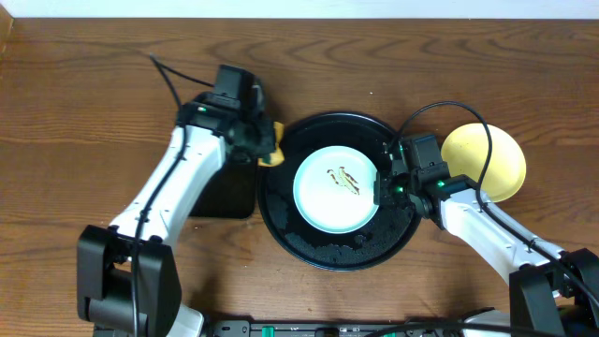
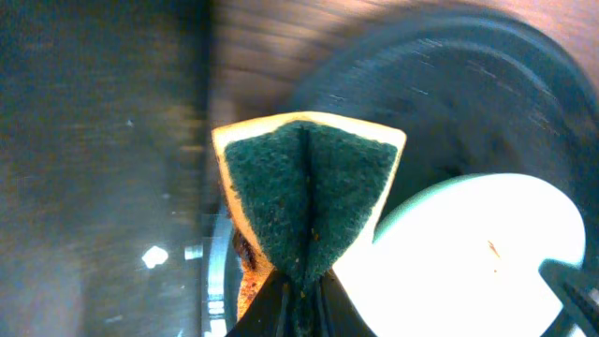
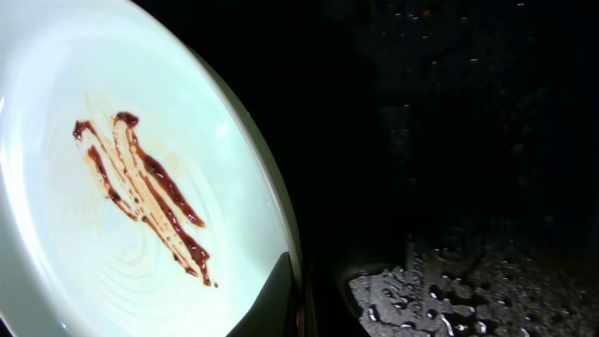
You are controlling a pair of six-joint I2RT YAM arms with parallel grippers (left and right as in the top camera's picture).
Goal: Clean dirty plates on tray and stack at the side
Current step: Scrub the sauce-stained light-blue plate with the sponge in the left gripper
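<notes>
Sponge (image 2: pixel 309 201) pinched in left jaws; right jaws clamp streaked mint plate (image 1: pixel 323 201) by rim, on tray (image 1: pixel 281 229)

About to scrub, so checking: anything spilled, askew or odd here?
Nothing tipped or broken, but water droplets speckle the tray beside the mint plate, whose centre carries brown streaks. The sponge sits folded in the left gripper, stained brown at one edge.

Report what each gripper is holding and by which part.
The left gripper holds the sponge, pinched across its middle so that it folds. The right gripper holds the streaked mint-blue plate, gripped by its rim.
</notes>
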